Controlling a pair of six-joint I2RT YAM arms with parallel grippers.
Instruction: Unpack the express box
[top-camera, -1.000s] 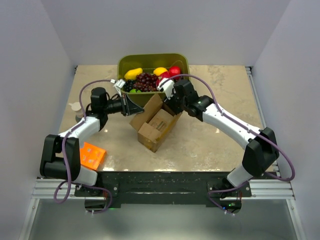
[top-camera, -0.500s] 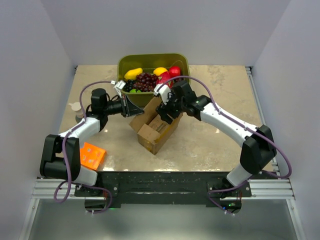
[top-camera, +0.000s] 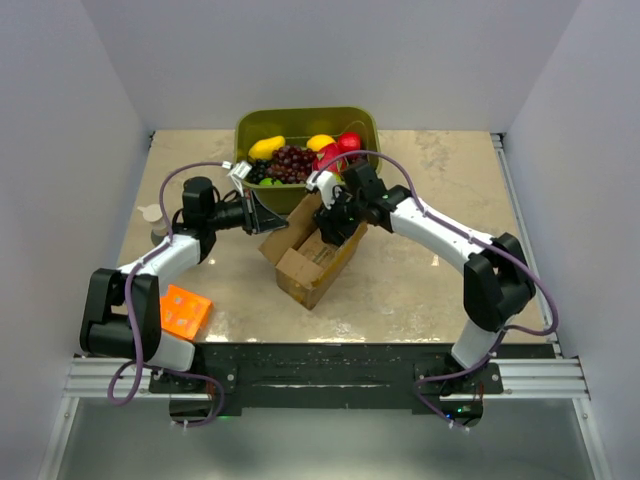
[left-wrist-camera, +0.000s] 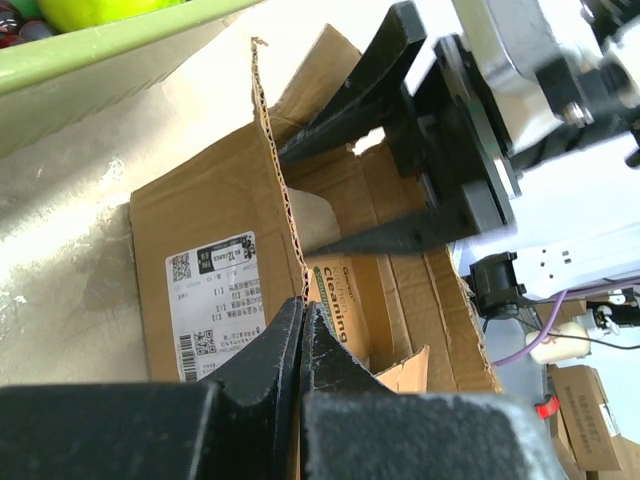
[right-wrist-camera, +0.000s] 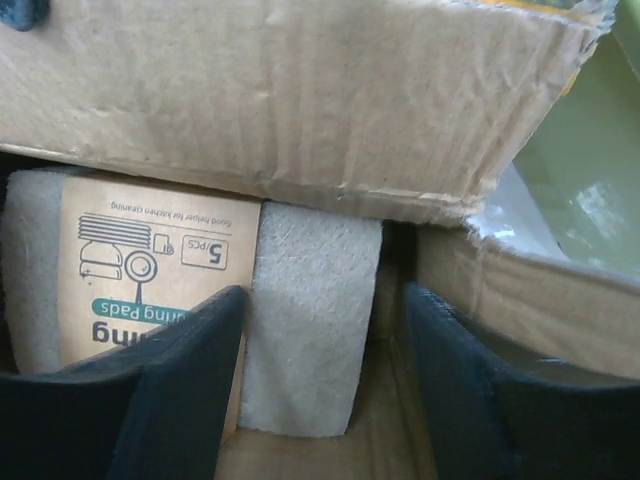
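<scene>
The express box (top-camera: 303, 262) lies open in the middle of the table, its white label (left-wrist-camera: 213, 300) facing my left side. My left gripper (top-camera: 264, 216) is shut on the edge of the box's raised side flap (left-wrist-camera: 272, 180), which stands upright between its pads. My right gripper (top-camera: 328, 232) reaches down into the box and is open. Its fingers (right-wrist-camera: 185, 385) straddle the grey-white end of a pack of cleaning pads (right-wrist-camera: 312, 330) with a brown printed sleeve (right-wrist-camera: 150, 265). In the left wrist view the right gripper (left-wrist-camera: 300, 200) hangs over that pack (left-wrist-camera: 345, 300).
A green bin (top-camera: 366, 127) full of toy fruit stands just behind the box and shows at the left wrist view's top edge (left-wrist-camera: 110, 45). A flat orange box (top-camera: 183, 310) lies near the left arm's base. A box flap (right-wrist-camera: 300, 100) stands beside the right gripper.
My right gripper has moved left and down into the open box, and its jaws stand wider than a second ago. The left gripper and the flap it holds have not moved.
</scene>
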